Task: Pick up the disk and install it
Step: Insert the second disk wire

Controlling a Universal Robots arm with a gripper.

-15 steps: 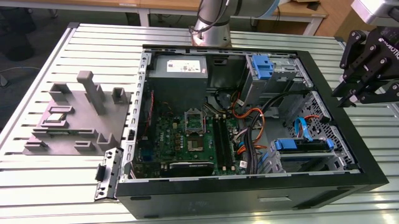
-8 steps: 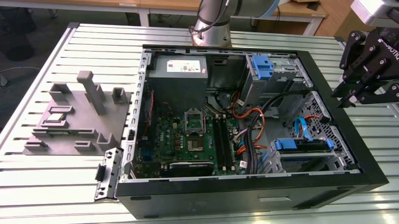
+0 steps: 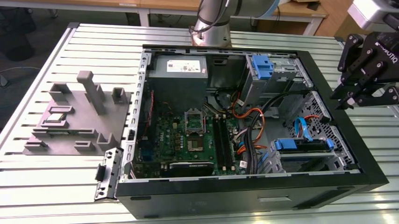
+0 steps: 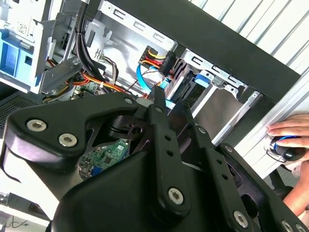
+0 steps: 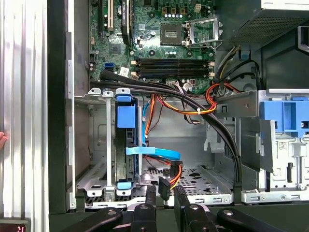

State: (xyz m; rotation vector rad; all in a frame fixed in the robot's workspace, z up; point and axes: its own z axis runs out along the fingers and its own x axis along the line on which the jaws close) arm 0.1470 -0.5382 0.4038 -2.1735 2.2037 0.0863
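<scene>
Around me is a pale metal table [image 3: 50, 51] made of long slats with grooves between them, lit evenly and bright. Beyond its far edge I see wooden desks [image 3: 168, 5] on white legs standing over a dark floor [image 3: 37, 28], with a dark chair base [image 3: 14, 35] at the exterior view's left. On the slats at that same side sits a grey plastic stand [image 3: 74, 116] with upright posts and shallow pockets.
</scene>
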